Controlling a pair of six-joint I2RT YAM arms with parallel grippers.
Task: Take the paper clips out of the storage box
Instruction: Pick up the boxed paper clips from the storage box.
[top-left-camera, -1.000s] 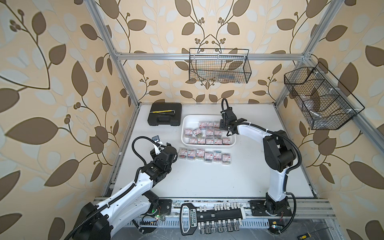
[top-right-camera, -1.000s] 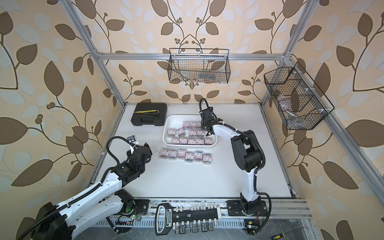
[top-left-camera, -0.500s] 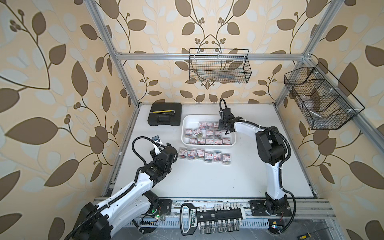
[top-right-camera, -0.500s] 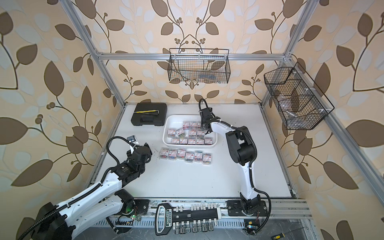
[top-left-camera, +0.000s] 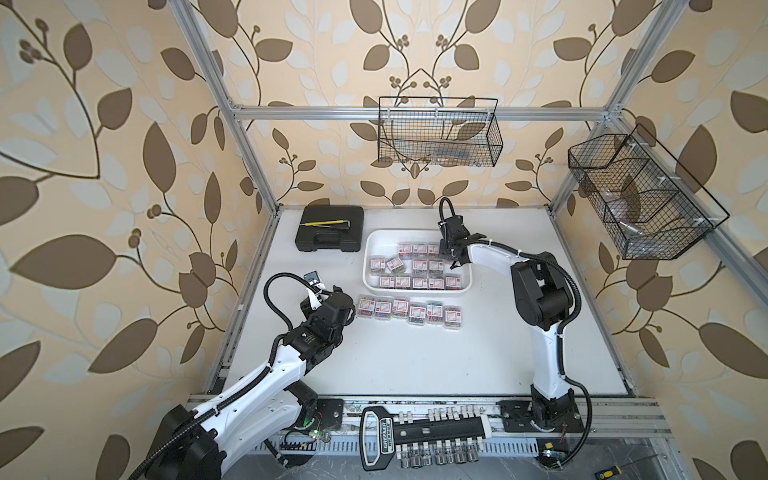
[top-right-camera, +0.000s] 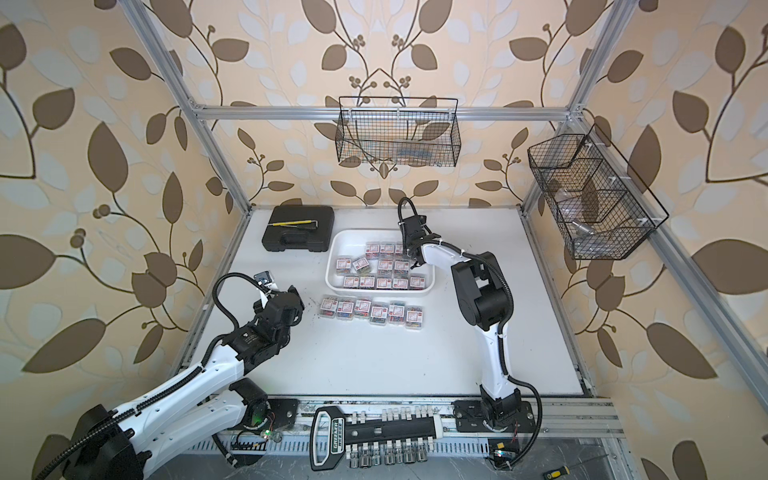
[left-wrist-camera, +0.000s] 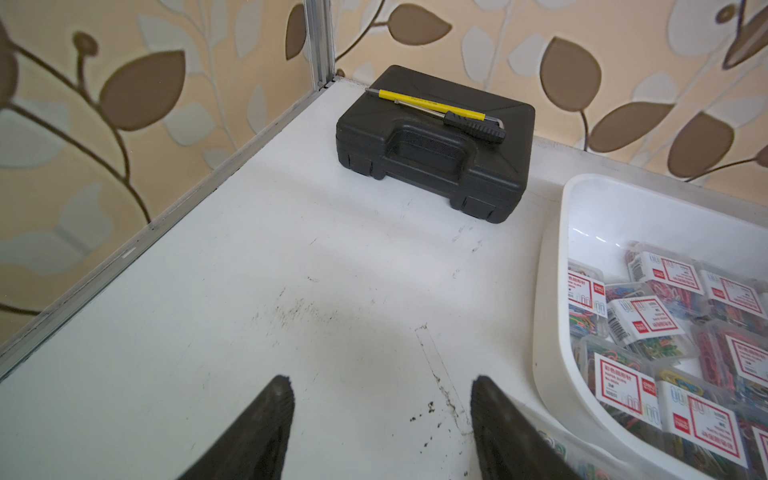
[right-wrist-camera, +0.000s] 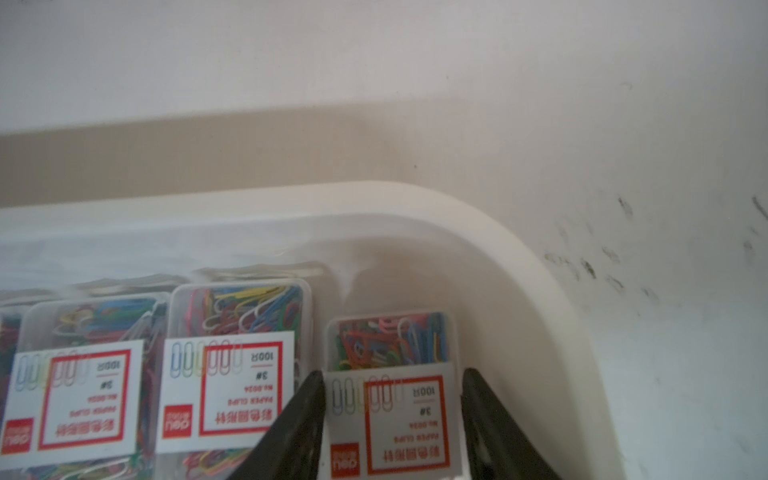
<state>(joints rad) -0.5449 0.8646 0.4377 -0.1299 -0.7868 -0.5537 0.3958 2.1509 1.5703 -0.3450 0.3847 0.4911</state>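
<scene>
White tabletop carries everything: the right arm stretches low into the far right corner of the storage box, right gripper open around one paper-clip box. About twelve paper-clip boxes show inside, six outside in a row. Left gripper hovers beside them, jaws wide, empty.

Table: storage box, black case, paper clips.
</scene>
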